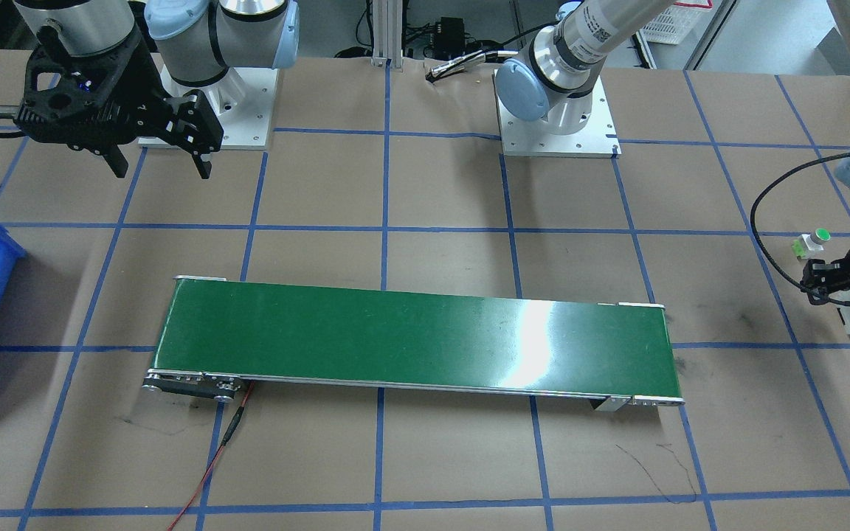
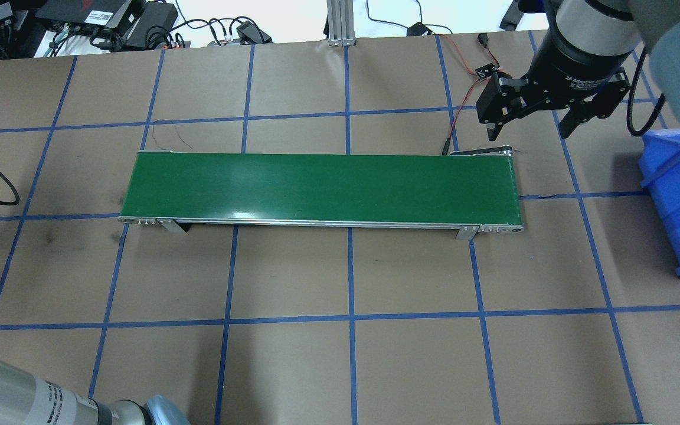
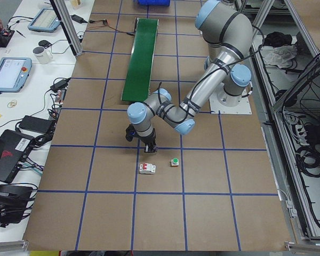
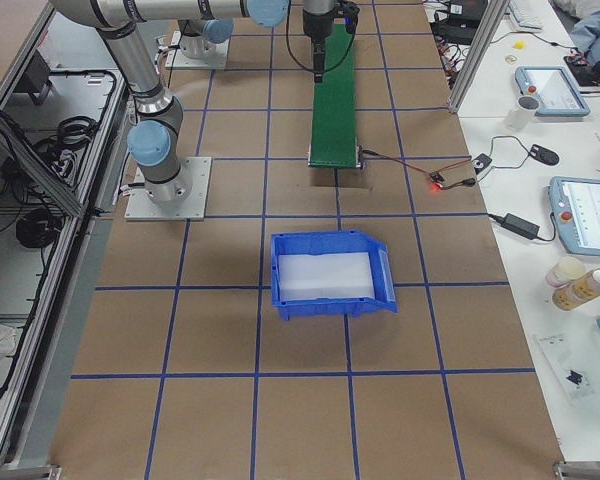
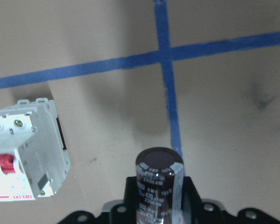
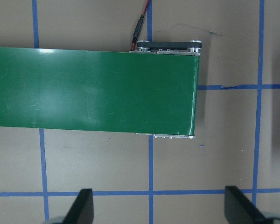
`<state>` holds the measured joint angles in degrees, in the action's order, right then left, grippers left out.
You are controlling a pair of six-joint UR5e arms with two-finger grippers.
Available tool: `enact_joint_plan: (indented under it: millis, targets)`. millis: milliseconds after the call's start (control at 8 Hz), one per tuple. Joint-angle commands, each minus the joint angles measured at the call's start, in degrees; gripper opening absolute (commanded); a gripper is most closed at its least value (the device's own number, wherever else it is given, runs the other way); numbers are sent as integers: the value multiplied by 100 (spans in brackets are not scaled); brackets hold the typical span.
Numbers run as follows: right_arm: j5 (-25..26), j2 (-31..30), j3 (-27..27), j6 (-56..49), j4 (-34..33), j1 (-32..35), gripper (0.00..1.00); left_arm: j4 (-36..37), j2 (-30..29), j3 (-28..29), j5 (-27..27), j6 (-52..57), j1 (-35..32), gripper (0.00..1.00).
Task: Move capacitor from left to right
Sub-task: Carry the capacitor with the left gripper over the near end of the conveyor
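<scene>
Off the conveyor's left end, beside a breaker, the left gripper is clamped on the capacitor. Carrying it rightward is not yet done. The right gripper hangs wide open, empty.

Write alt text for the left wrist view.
A dark capacitor with pale markings sits in the left claw at bottom centre, over a brown table crossed by blue tape. A white circuit breaker with red switches lies at left.
</scene>
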<state>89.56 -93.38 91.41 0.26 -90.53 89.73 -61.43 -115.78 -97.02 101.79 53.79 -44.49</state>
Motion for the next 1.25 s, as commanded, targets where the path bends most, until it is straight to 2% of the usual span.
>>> enact_joint_plan:
  millis: [0,375,625,875,1125]
  targets:
    - [0,-4,0,0,0,1,100,-859,879,8,-317,-673,-584,0]
    - [0,4,0,0,0,1,100,-1520,1443,-1,-1000,-2605,-1789,0]
    - [0,-4,0,0,0,1,100,-1548,1515,16,-1144,-3538,-2290,0]
    - [0,4,0,0,0,1,100,-1539,1533,8,-1170,-3805,-2652,0]
    - [0,4,9,0,9,1,100,-1478,1462,16,-1615,-4235,-2723,0]
